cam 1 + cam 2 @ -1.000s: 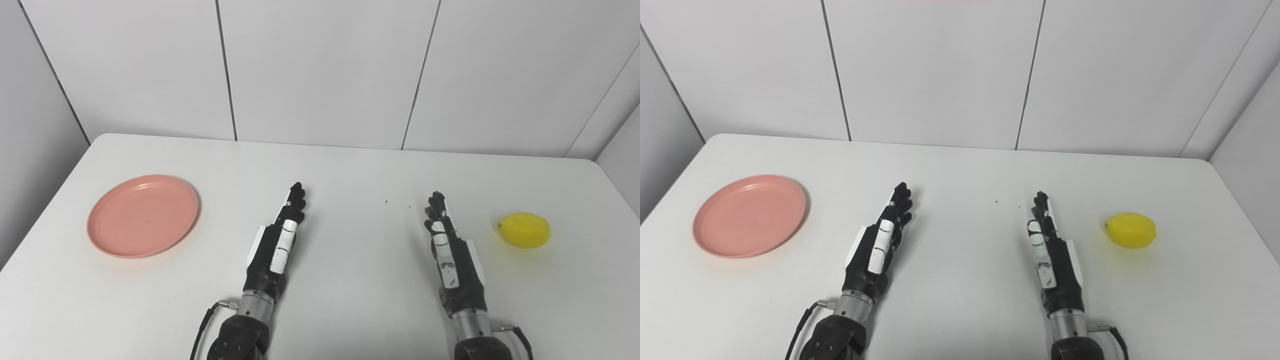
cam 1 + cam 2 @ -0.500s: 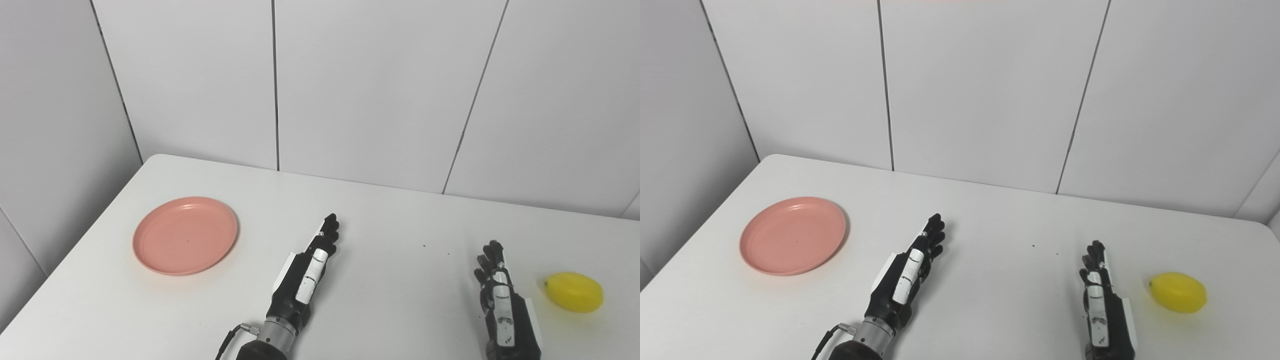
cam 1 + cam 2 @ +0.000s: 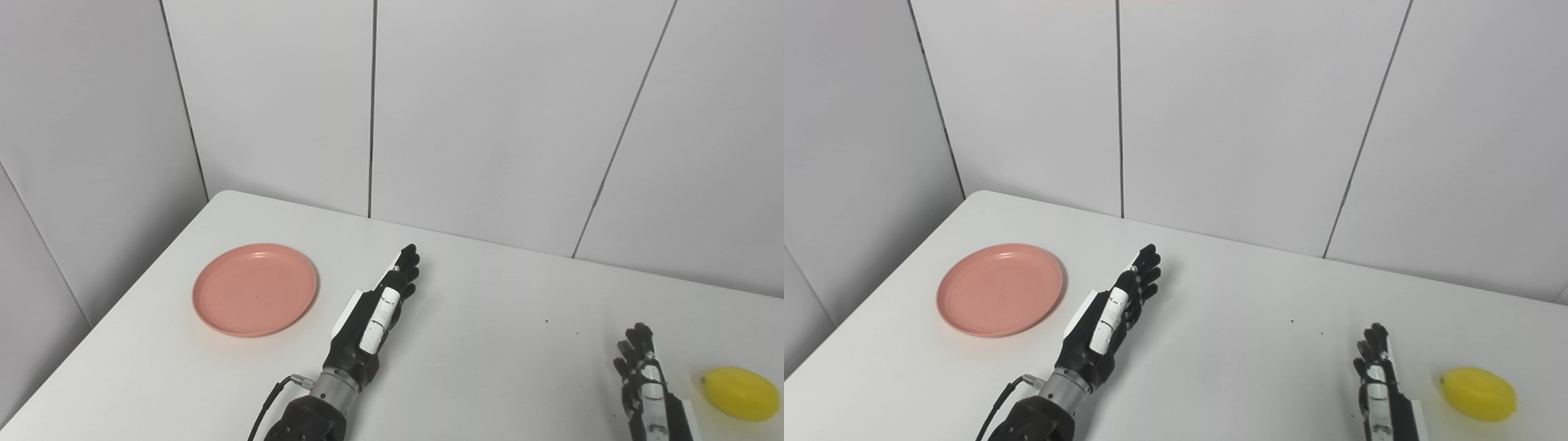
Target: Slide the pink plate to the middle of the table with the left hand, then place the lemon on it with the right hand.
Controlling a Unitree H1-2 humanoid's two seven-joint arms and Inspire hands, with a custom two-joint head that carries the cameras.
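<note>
A pink plate [image 3: 255, 289] lies flat on the left part of the white table [image 3: 490, 306]. My left hand [image 3: 375, 315] is open, fingers stretched forward, a short way to the right of the plate and not touching it. A yellow lemon [image 3: 740, 394] rests at the far right near the picture's edge. My right hand [image 3: 648, 392] is open with fingers straight, just left of the lemon, partly cut off by the bottom edge. Neither hand holds anything.
White wall panels [image 3: 490, 122] close off the table at the back, and a grey wall [image 3: 73, 153] stands to the left. A few small dark specks [image 3: 546, 320] dot the tabletop between the hands.
The camera has turned left and tilted up, so the whole scene shifted right and down. The left hand reached slightly forward; plate, lemon and right hand stay put.
</note>
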